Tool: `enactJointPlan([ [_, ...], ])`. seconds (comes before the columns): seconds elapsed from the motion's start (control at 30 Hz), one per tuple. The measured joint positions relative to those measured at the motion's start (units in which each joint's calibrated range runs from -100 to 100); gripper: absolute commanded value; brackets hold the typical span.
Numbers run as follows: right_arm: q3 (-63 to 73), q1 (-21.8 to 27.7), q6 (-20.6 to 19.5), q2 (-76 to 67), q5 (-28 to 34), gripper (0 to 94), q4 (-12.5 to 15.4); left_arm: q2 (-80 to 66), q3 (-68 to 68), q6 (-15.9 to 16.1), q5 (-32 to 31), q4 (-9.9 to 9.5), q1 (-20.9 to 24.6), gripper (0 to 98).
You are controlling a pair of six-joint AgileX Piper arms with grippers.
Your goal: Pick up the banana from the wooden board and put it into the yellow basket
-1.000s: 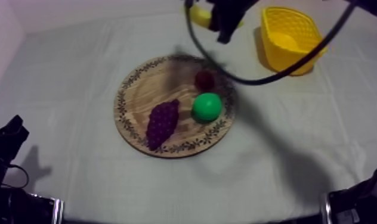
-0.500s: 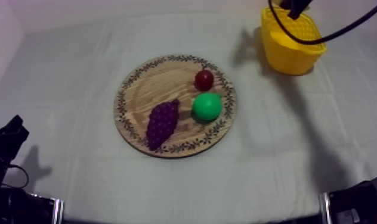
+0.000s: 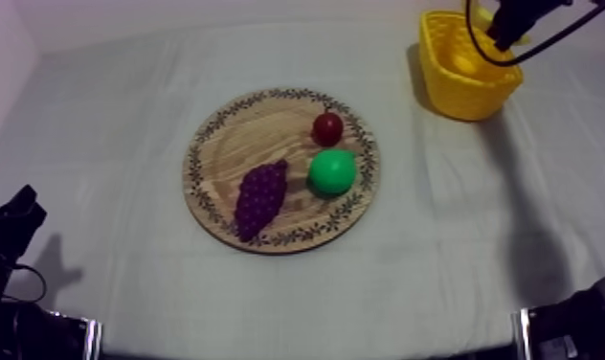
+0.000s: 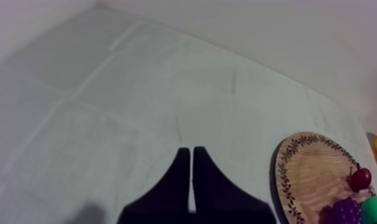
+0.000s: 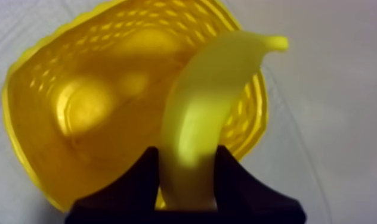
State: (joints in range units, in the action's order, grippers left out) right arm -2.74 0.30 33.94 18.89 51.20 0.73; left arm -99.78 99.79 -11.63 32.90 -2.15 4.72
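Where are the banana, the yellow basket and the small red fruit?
banana (image 5: 206, 101), right wrist view, middle of its body.
yellow basket (image 3: 469, 96), top view, its front wall.
small red fruit (image 3: 327, 128), top view, its centre.

Creased grey-white tablecloth (image 3: 115, 144) with a plain pale wall (image 3: 172, 11) behind it.
Fold lines cross the cloth, and a soft shadow (image 3: 517, 254) lies on its right side.

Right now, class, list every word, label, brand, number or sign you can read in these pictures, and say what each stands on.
There are none: no word, label, brand, number or sign can be read on anything here.
The wooden board carries only a leafy pattern round its rim, not lettering.
The yellow basket, the banana and the cloth are unmarked.
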Motion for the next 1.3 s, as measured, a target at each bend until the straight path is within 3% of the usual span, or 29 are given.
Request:
enactJointPlan([
  [0.5,-0.09,-0.15,-0.38,6.37,-2.41,28.4,-0.27,0.0,0.0,0.0,0.0,0.0,0.0,0.1],
  [0.83,0.23,-0.8,-1.71,7.27,-3.9,44.8,-0.27,0.0,0.0,0.0,0.0,0.0,0.0,0.1],
  [0.9,0.26,-1.03,-2.15,6.81,-3.9,41.0,-0.2,0.0,0.0,0.0,0.0,0.0,0.0,0.1],
  [1.0,-0.28,-1.22,-2.35,5.61,-3.61,19.0,0.35,0.0,0.0,0.0,0.0,0.0,0.0,0.1],
  [1.07,-1.06,-1.31,-2.6,4.56,-3.31,9.7,0.45,0.0,0.0,0.0,0.0,0.0,0.0,0.1],
  [1.3,-8.57,-1.58,-7.49,-2.82,-9.75,1.5,-1.18,0.0,0.0,0.0,0.0,0.0,0.0,0.1],
])
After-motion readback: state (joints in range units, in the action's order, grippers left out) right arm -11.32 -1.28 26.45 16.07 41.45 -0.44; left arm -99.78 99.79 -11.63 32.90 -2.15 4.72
